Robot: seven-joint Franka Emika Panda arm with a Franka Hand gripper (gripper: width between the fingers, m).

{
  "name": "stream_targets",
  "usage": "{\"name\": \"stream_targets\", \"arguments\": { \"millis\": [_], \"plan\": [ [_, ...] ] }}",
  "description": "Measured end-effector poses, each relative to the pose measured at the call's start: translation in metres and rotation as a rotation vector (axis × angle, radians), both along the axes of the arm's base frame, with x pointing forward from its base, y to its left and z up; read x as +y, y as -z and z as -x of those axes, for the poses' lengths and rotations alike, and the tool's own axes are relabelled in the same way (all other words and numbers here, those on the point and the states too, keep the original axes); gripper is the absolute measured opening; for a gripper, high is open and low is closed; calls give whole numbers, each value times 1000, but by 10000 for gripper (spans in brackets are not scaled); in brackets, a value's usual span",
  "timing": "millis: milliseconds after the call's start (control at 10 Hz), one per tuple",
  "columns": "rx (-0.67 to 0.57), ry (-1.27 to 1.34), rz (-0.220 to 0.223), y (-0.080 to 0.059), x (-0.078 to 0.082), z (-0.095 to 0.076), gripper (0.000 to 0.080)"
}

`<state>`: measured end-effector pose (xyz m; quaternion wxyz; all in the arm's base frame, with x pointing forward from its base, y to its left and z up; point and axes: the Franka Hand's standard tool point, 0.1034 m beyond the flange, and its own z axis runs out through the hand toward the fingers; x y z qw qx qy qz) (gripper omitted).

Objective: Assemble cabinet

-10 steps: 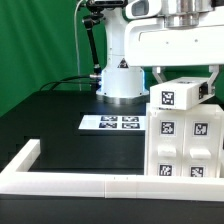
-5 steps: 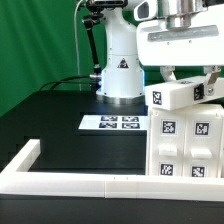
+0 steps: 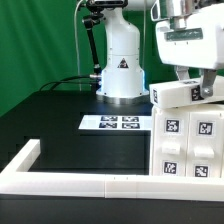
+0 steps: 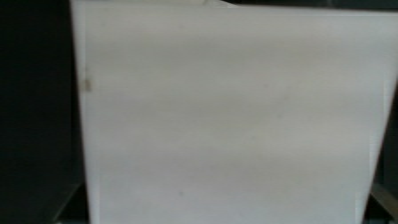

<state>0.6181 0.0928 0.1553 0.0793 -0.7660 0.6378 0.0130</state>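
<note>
The cabinet body (image 3: 190, 148) is a white box with several black-and-white tags on its front, standing at the exterior view's right on the black table. My gripper (image 3: 196, 84) is directly above it, shut on a white cabinet block (image 3: 176, 97). The block hangs slightly tilted, just over the top of the body; I cannot tell whether they touch. In the wrist view the block's plain white face (image 4: 231, 110) fills almost the whole picture, with dark table at both sides. My fingertips are hidden there.
The marker board (image 3: 112, 123) lies flat on the table to the left of the cabinet. A long white rail (image 3: 70, 182) borders the table's near edge and left corner. The arm's white base (image 3: 120, 75) stands behind, before a green curtain.
My gripper and the held block have shifted toward the exterior view's right. The tag on the block's front is still in sight. The cabinet body has moved slightly to the right too.
</note>
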Motion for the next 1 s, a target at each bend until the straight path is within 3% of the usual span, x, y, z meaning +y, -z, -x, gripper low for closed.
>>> {"name": "stream_targets", "arguments": {
  "millis": [600, 1000],
  "plan": [
    [54, 358, -47, 0, 1, 0, 560],
    [69, 458, -77, 0, 2, -1, 560]
  ]
}}
